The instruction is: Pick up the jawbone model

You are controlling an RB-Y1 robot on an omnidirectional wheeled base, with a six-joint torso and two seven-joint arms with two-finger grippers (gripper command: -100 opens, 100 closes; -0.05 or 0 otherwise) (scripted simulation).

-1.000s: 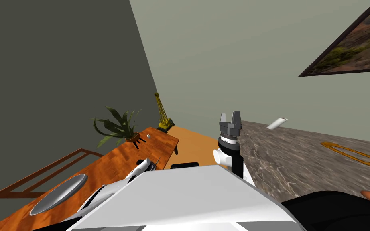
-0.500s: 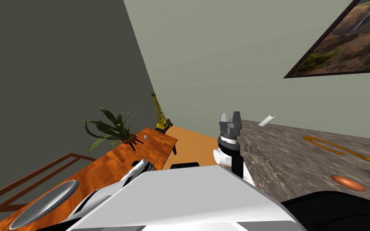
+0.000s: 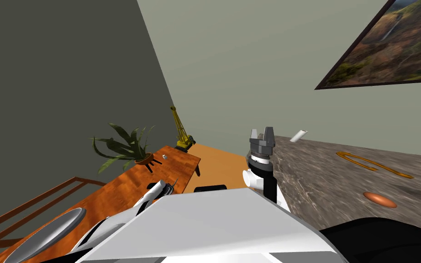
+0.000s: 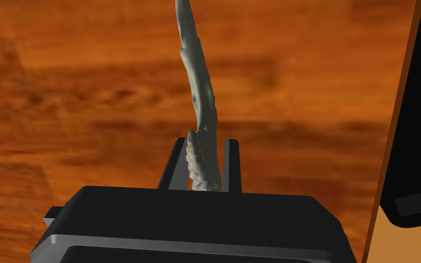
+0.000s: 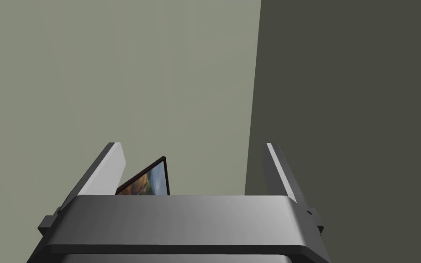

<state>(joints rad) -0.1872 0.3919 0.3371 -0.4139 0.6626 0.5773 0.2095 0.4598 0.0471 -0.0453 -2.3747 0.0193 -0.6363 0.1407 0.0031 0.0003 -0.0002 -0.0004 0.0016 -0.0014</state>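
The jawbone model [image 4: 197, 82] is a pale grey-green curved bone with a row of teeth at its lower end. My left gripper [image 4: 204, 142] is shut on its toothed end, and the bone rises past the fingertips above an orange-brown wooden table top [image 4: 68, 91]. In the head view the left gripper [image 3: 172, 186] sits low beside my chest, over the table's near end. My right gripper [image 3: 262, 135] is held up in front of me, its fingers [image 5: 109, 166] standing wide apart with nothing between them.
The wooden table [image 3: 127, 187] carries a potted plant [image 3: 123, 148] and a grey dish; a yellow crane model [image 3: 181, 132] stands beyond its far edge. To the right, a stone-patterned counter [image 3: 323, 182] holds an orange horseshoe shape [image 3: 369, 163], an orange disc [image 3: 380, 200] and a white cylinder [image 3: 298, 135].
The whole head picture has slid to the left, so I have turned to the right. Both arms keep their place against my chest, and the left gripper stays shut on the jawbone.
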